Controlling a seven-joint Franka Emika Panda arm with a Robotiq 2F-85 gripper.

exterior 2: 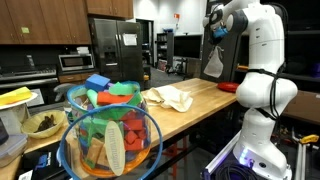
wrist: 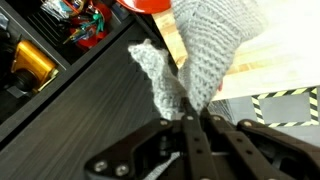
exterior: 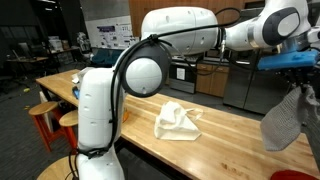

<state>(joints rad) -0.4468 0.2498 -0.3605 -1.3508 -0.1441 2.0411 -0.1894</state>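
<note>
This is looking like a kitchen built inside a lab hall — a stainless steel refrigerator [exterior 2: 120, 50], a microwave [exterior 2: 72, 62] and wooden cabinets [exterior 2: 40, 18] are lining one wall, a butcher-block counter [exterior 2: 205, 92] is running through, and posters [exterior: 102, 33] are hanging beyond the stools [exterior: 45, 110].

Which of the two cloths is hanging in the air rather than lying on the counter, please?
The grey knitted cloth, pinched in the gripper; the cream cloth lies crumpled on the wooden counter.
</note>
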